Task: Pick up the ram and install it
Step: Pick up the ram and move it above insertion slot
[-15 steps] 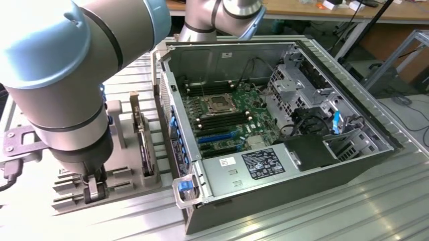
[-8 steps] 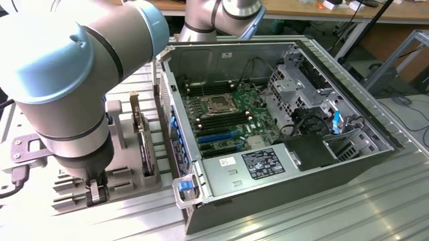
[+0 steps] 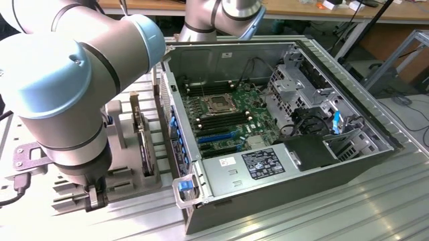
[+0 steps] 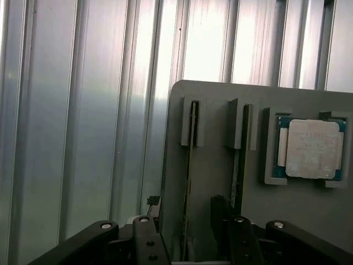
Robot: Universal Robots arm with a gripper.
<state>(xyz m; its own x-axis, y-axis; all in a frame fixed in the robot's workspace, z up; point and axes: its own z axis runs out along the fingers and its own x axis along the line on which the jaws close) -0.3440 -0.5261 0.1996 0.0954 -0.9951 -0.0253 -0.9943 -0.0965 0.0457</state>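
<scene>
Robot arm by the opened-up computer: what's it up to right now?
A robot arm is working at a gray parts holder beside an open computer case. Its gripper is down over the holder, open, with a finger on either side of one RAM stick. That stick and a second RAM stick both stand on edge in their slots, so nothing has been lifted yet. A CPU chip lies in its own recess alongside.
</scene>
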